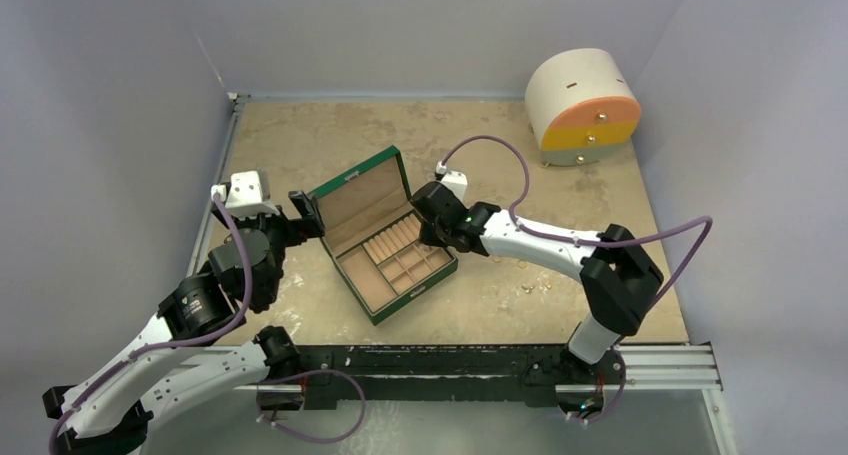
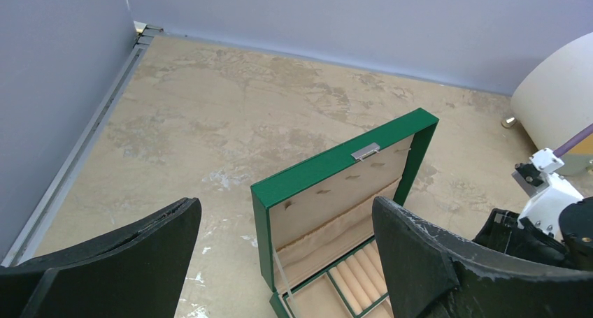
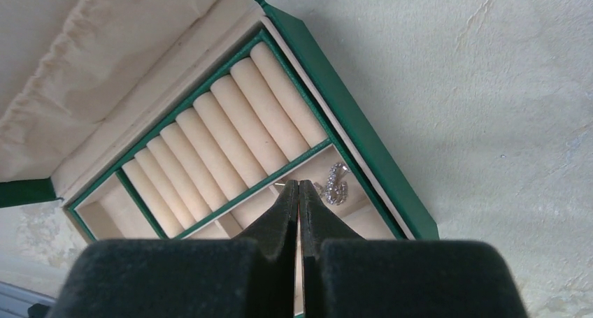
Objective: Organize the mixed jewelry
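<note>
Currently my right gripper [image 3: 299,185], shut on nothing visible, hangs over the silver earring [image 3: 336,184] lying in the green box [image 3: 353,133] beside its ring rolls [image 3: 231,122]; I should open it and lower it to grasp the earring.

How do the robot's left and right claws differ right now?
The left gripper has its jaws wide apart; the right gripper has them pressed shut. The left gripper sits outside the green box, by its raised lid; the right gripper points into a compartment near a silver piece. Both have black fingers.

Mottled tan table [image 1: 300,145] with open green box [image 1: 420,291], round drawer cabinet [image 1: 580,100], scattered tiny jewelry [image 1: 530,288].
</note>
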Motion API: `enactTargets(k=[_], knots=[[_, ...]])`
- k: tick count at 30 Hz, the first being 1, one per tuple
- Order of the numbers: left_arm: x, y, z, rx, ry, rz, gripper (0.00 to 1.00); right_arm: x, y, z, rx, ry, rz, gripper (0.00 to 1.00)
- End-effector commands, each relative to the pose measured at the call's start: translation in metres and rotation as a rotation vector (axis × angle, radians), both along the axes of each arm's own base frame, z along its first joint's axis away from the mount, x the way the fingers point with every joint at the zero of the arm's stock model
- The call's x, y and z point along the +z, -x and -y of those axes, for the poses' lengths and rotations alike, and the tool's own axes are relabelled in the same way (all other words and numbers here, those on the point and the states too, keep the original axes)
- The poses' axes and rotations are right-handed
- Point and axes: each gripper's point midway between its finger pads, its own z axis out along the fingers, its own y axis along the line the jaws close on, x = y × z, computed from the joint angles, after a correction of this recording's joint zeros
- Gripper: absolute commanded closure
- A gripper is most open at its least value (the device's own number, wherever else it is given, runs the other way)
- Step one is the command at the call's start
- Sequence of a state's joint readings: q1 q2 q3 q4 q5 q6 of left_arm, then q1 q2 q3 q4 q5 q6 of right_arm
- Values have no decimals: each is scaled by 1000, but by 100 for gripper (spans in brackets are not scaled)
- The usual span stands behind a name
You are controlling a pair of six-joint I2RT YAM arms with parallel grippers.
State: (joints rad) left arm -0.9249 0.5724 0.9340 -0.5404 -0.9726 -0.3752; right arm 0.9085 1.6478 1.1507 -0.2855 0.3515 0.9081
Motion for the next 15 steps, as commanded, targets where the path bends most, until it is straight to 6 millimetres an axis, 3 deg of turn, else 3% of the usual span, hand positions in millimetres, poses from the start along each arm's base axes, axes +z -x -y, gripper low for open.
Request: enactTargets(k=[1,7,12,15], knots=[[7,0,1,-1,33,23,7,-8,0,0,-25,-10,-19,100],[7,0,0,0,32,22,7,-19,3,7,-43,15,-38,99],[6,-1,1,0,30,20,7,-21,5,13,-58,27,-40,83],[6,-1,1,1,27,18,7,-17,5,17,-73,33,-32,78]])
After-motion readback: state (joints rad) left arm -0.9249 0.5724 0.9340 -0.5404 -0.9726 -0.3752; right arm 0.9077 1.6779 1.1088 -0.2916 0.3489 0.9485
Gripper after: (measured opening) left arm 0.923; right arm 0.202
